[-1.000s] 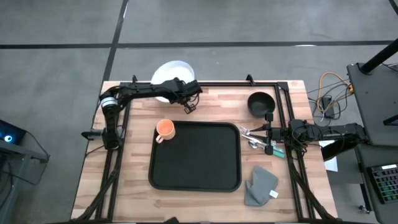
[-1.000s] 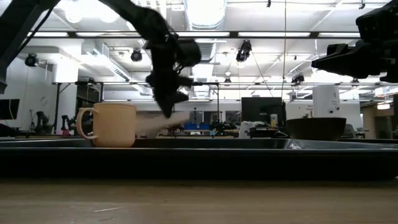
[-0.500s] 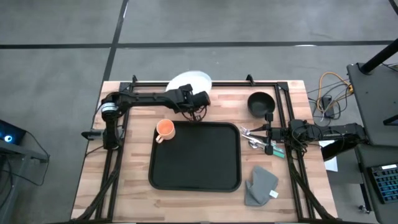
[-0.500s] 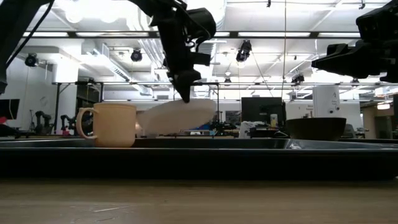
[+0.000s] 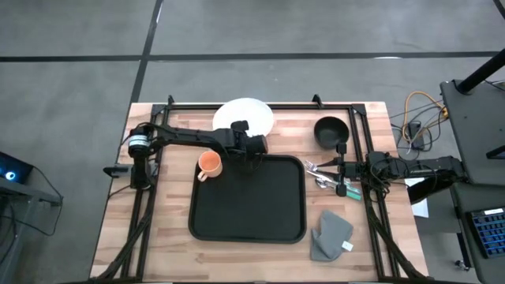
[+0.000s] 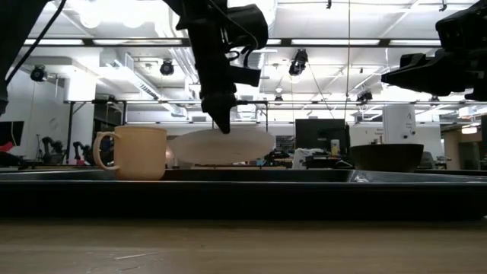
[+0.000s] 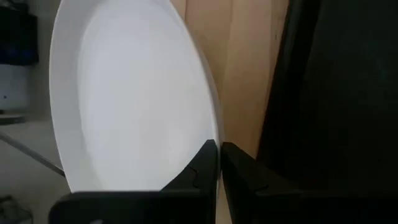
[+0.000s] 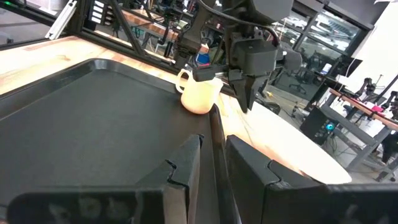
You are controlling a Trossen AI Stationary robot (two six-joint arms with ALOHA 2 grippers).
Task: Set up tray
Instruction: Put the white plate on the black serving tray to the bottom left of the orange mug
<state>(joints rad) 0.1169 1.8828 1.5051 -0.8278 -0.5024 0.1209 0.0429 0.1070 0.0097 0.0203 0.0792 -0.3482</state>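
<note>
Black and matte, the tray (image 5: 247, 198) is seen as a large rounded-corner rectangle with a low rim, lying at the table's (image 5: 166, 237) middle. The white plate (image 5: 245, 115) is gripped by its rim in the left gripper (image 5: 254, 144) at the tray's far edge. The right gripper (image 5: 341, 167), nearly closed on nothing, is parked by the right edge.

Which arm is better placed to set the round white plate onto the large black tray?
Left. The left gripper is shut on the round white plate right at the far rim of the large black tray. The right gripper waits off the tray's right side, beside the cutlery.
</note>
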